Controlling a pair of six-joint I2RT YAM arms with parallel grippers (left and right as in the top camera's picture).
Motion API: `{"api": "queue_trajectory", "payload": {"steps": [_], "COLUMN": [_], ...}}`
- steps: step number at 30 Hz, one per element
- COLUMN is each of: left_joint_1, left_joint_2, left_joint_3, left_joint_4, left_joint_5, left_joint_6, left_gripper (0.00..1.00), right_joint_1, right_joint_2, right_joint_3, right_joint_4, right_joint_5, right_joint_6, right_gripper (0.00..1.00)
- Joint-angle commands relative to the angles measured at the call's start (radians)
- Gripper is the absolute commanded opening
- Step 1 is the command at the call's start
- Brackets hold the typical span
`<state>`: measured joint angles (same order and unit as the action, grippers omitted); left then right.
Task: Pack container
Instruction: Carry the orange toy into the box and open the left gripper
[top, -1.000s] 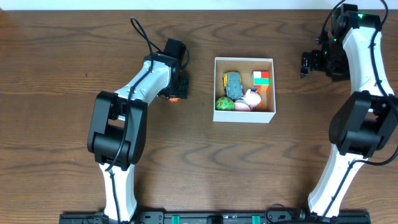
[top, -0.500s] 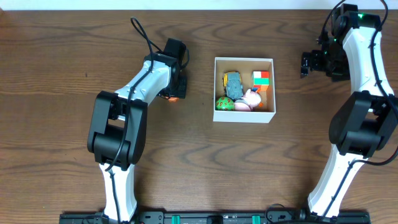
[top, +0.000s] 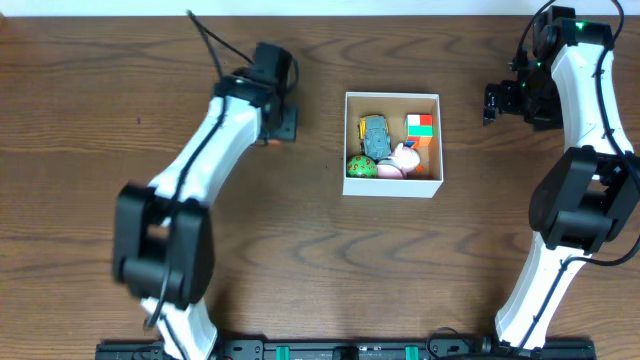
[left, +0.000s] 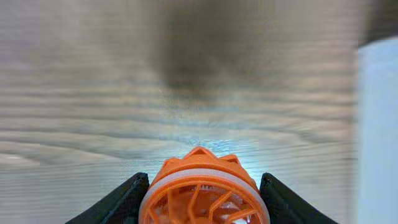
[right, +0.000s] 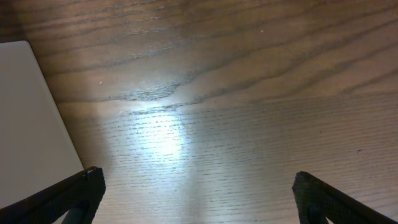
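The container (top: 392, 187) is a square white box at the table's middle, holding a toy car (top: 374, 135), a coloured cube (top: 420, 125), a green ball (top: 360, 167) and a pink-white toy (top: 401, 160). My left gripper (top: 276, 132) is left of the box, shut on an orange ribbed toy (left: 204, 191); a sliver of orange shows under it in the overhead view. The box wall shows at the right edge of the left wrist view (left: 378, 130). My right gripper (top: 490, 103) is open and empty, right of the box, whose wall shows in the right wrist view (right: 28, 124).
Brown wooden table (top: 300, 260). The far table edge (top: 320, 14) runs along the top of the overhead view. Both arm bases stand at the front edge.
My left arm has lifted and swung toward the far edge with the orange toy in its jaws. The right arm has not moved.
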<state>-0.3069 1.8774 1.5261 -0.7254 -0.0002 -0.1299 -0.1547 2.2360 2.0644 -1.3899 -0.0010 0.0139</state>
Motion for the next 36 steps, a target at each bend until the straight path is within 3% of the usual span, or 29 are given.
{"api": "queue_trajectory", "payload": {"steps": [1, 7, 15, 26, 28, 32, 34, 36], "left_joint_1": [-0.035, -0.2, -0.419, -0.46, -0.457, -0.447, -0.439, -0.43], "left_joint_2": [-0.11, -0.204, -0.17, -0.067, -0.076, -0.114, -0.143, -0.171], "left_joint_3": [0.017, 0.017, 0.017, 0.017, 0.017, 0.017, 0.017, 0.017], "left_joint_4": [-0.003, 0.054, 0.216, 0.272, 0.275, 0.251, 0.214, 0.169], "left_joint_5": [0.019, 0.042, 0.017, -0.023, -0.08, -0.219, -0.305, -0.39], "left_joint_6": [0.005, 0.005, 0.005, 0.006, 0.006, 0.006, 0.006, 0.005], "left_gripper": [0.57, 0.58, 0.59, 0.59, 0.75, 0.86, 0.97, 0.98], "right_joint_1": [0.005, 0.005, 0.005, 0.005, 0.005, 0.005, 0.005, 0.005], "right_joint_2": [0.003, 0.003, 0.003, 0.003, 0.003, 0.003, 0.003, 0.003], "right_joint_3": [-0.003, -0.003, -0.003, -0.003, -0.003, -0.003, -0.003, -0.003], "right_joint_4": [0.0, 0.0, 0.0, 0.0, 0.0, 0.0, 0.0, 0.0], "right_joint_5": [0.0, 0.0, 0.0, 0.0, 0.0, 0.0, 0.0, 0.0], "right_joint_6": [-0.011, -0.011, -0.011, -0.011, -0.011, -0.011, -0.012, -0.011], "right_gripper": [0.99, 0.99, 0.99, 0.99, 0.99, 0.99, 0.99, 0.99]}}
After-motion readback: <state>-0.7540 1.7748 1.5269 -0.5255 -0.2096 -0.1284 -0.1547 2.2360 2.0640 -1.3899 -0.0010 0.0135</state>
